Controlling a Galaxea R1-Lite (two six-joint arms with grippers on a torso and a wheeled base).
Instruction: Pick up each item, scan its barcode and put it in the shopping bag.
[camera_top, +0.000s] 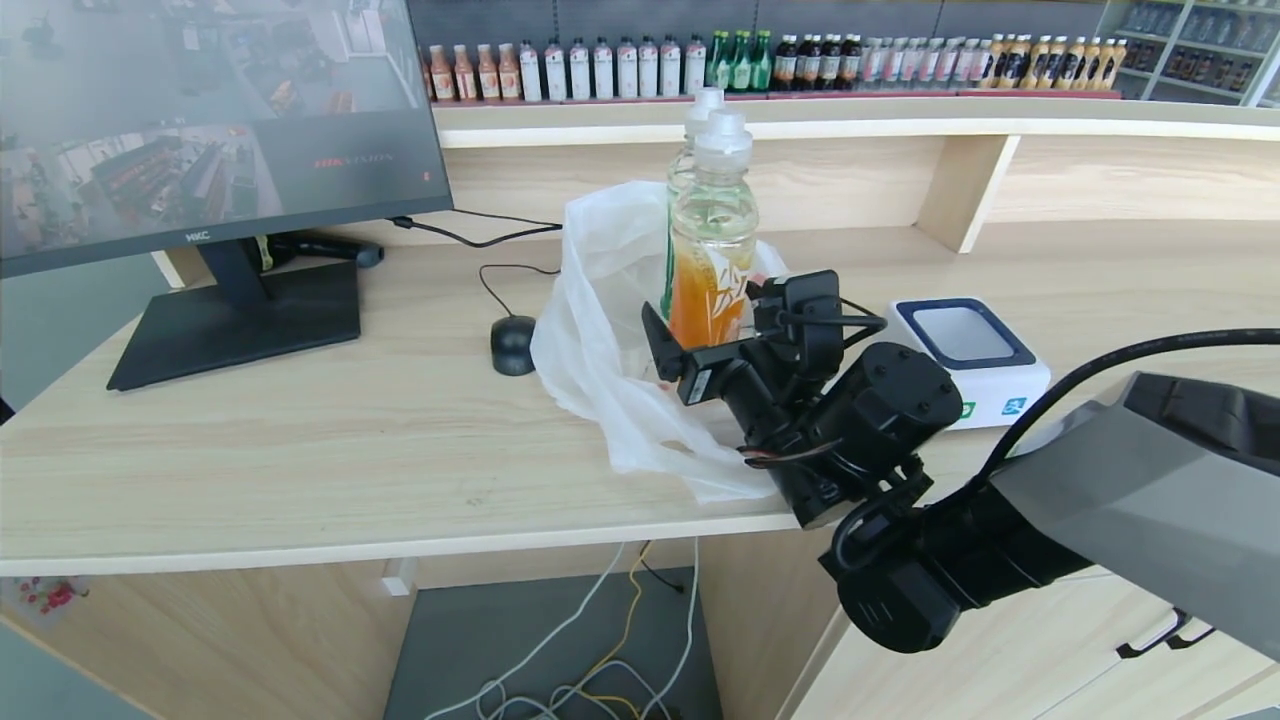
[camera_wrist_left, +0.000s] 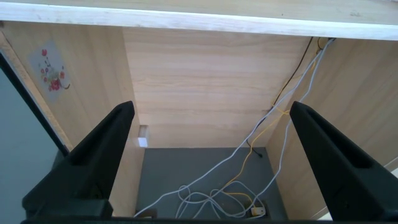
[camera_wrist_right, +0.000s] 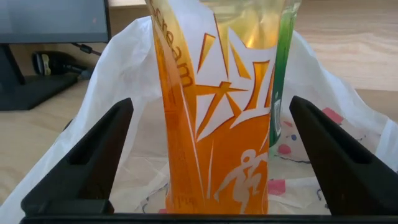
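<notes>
Straddling orange bottle (camera_top: 712, 240) — end effector (camera_top: 728, 322), clear

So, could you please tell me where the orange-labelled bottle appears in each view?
Head view: the orange-labelled bottle stands at centre in the shopping bag, between the open fingers of the right gripper.
Right wrist view: the bottle fills the middle, close up.
Left wrist view: this camera faces cables under the counter.
Shared landmark: the white shopping bag behind the bottle.
</notes>
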